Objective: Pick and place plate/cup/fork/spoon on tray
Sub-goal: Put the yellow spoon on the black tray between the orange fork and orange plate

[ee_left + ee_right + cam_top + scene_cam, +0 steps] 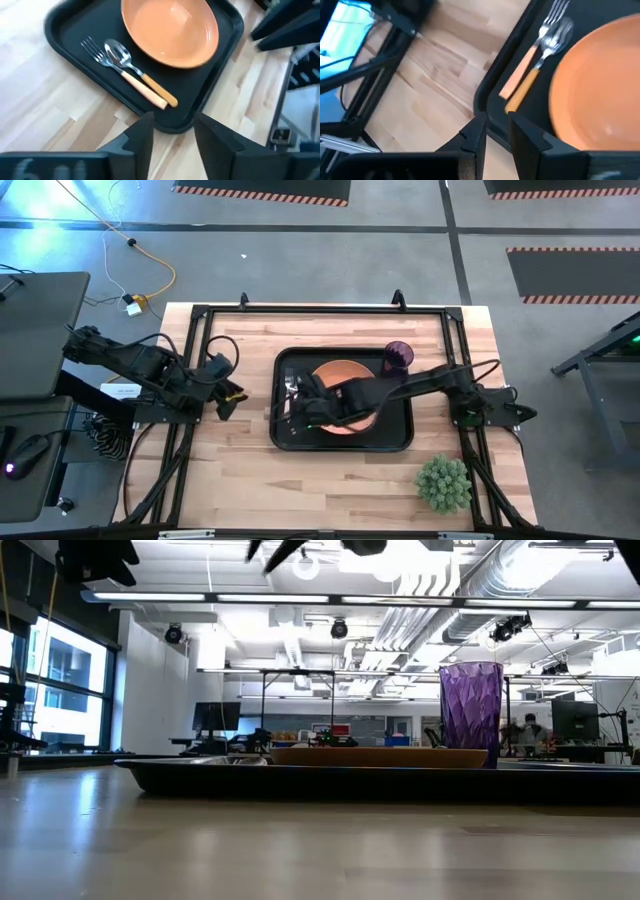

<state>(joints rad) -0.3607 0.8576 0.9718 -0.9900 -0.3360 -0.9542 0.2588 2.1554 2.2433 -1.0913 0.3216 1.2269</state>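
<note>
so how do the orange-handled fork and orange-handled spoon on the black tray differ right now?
The orange-handled metal fork ends in thin silver tines; the orange-handled metal spoon ends in a shiny oval bowl. The spoon lies nearer the round orange plate; the fork lies on its far side, towards the black rectangular tray's rim. Shared: slim orange handles, lying flat, side by side and roughly parallel, heads pointing the same way.

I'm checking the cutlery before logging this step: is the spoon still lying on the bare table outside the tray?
No: the spoon lies inside the tray, beside the fork and near the plate.
</note>
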